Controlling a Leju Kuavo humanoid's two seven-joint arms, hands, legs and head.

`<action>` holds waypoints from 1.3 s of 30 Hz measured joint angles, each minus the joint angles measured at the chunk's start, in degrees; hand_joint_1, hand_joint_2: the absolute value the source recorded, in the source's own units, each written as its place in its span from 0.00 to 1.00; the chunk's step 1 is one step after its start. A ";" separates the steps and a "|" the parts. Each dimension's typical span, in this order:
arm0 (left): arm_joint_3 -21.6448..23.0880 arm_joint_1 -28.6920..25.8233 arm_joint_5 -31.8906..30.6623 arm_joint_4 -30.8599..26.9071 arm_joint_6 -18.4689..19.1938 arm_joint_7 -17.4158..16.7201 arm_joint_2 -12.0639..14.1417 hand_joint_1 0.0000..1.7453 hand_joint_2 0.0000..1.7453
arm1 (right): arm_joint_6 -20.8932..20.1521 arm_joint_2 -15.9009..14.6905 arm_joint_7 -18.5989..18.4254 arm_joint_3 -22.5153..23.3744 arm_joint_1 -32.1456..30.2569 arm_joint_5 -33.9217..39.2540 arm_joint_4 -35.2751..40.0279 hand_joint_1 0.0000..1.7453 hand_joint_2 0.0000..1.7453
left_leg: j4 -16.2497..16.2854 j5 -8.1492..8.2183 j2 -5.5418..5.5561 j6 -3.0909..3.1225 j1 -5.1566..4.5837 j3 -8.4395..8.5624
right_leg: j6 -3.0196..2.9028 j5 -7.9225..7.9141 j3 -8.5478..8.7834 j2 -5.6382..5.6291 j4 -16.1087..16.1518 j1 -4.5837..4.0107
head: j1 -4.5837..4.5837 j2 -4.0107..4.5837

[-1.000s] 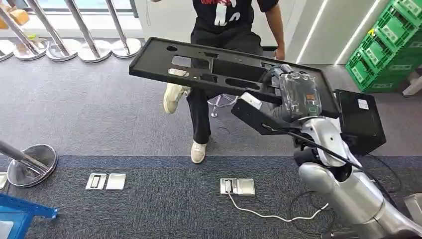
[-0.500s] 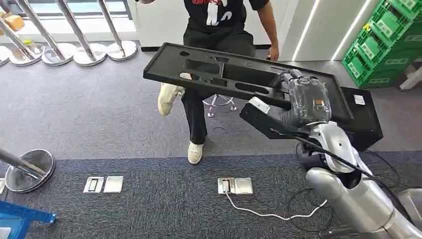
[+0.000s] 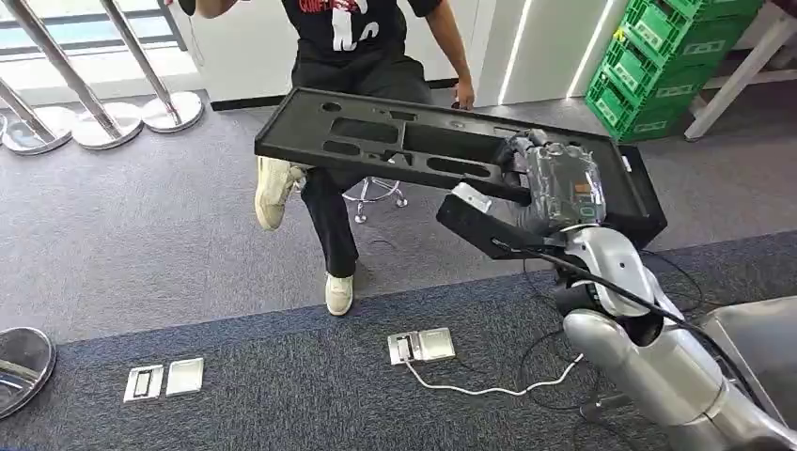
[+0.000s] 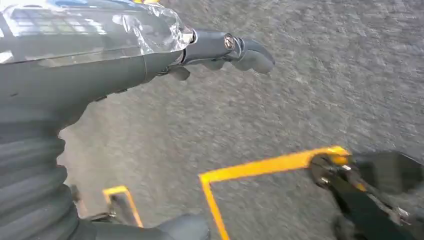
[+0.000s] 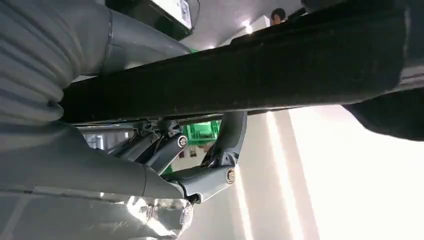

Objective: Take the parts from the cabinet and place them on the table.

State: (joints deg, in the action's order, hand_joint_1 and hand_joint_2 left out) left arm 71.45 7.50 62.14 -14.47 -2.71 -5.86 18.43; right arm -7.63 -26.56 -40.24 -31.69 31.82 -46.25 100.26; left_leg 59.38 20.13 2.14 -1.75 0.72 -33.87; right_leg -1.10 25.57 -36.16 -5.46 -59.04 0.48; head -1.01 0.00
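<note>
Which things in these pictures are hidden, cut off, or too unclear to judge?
- Right robot hand, head view: its fingers reach over the black panel's near edge, so the grip is partly hidden.
- Panel's near edge: partly covered by that hand and arm.
- Left robot hand, left wrist view: motion blur smears the floor below.
- Person: upper body cut by the top edge.

**Black panel part held in the air**

The long flat black plastic panel (image 3: pixel 414 141), with a raised rim and several oblong and rectangular cut-outs, hangs above the grey carpet, tilted slightly. The right hand (image 3: pixel 554 183) grips its near edge toward one end, fingers (image 5: pixel 220 150) curled around the edge.
</note>
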 joint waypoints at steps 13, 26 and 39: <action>0.00 0.20 -0.33 0.02 0.33 0.04 0.00 0.00 1.00 | 0.09 -0.09 0.00 1.40 -1.20 -0.04 0.13 1.00 1.00 | -0.69 0.12 -5.13 0.28 -0.06 0.82 | 0.09 0.42 0.79 7.28 0.36 -0.60 | 2.73 0.00; 0.00 -0.12 0.18 0.02 0.37 -0.48 -0.02 0.00 1.00 | 0.07 0.28 0.00 1.09 -0.67 0.09 0.15 1.00 1.00 | 4.14 0.76 -1.78 -1.36 0.55 -1.06 | -1.61 0.34 0.85 2.39 -0.06 -0.31 | 0.13 0.00; -0.39 0.15 0.79 0.11 0.98 -0.46 -0.09 0.00 1.00 | 0.00 0.59 0.00 0.68 0.03 0.31 -0.04 1.00 1.00 | -0.55 -0.14 -3.88 1.40 0.22 0.27 | 1.14 7.29 -7.77 5.00 -17.41 0.20 | 2.25 0.00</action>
State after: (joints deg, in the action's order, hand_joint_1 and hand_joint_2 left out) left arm 71.06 7.65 62.93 -14.36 -1.73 -6.32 18.34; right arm -7.63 -25.97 -40.24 -31.01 31.85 -45.94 100.21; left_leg 58.83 19.99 -1.74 -0.34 0.94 -33.60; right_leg 0.04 32.86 -43.93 -0.45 -76.45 0.68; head 1.25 0.00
